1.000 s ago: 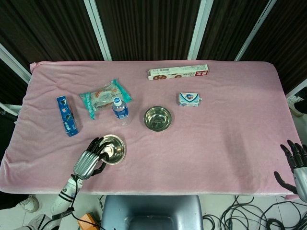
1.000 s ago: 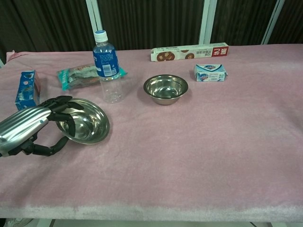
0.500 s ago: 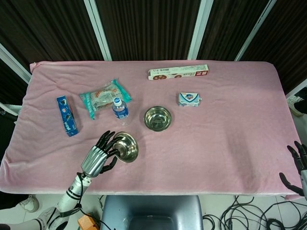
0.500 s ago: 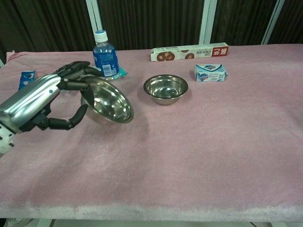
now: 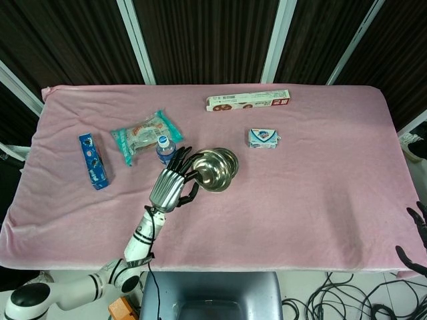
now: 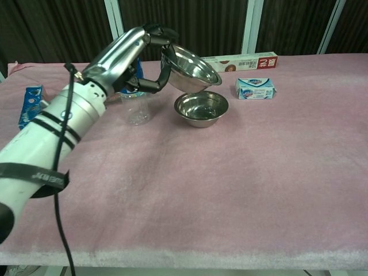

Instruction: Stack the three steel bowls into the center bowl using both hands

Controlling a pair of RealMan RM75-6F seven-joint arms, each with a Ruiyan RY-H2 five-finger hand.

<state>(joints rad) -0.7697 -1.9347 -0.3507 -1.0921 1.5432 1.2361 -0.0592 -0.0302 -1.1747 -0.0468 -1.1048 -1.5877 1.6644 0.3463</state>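
Clear water bottle with blue label (image 5: 167, 151) stands just beside the left hand (image 6: 141, 54), long white cookie box (image 6: 238, 62) and small blue soap pack (image 6: 255, 88) behind. Left hand grips a tilted round steel bowl (image 6: 192, 68) by its rim, above the centre steel bowl (image 6: 201, 109) on the pink cloth table (image 6: 241, 184). Right hand (image 5: 417, 237) barely visible at frame edge; it is open and empty.

The two bowls, the held bowl (image 6: 192, 69) and the center bowl (image 6: 201, 108), were polished shiny steel. The tablecloth (image 6: 241, 184) was matt pink fabric. The left hand (image 6: 133, 54) looked of glossy silver metal with black fingers.
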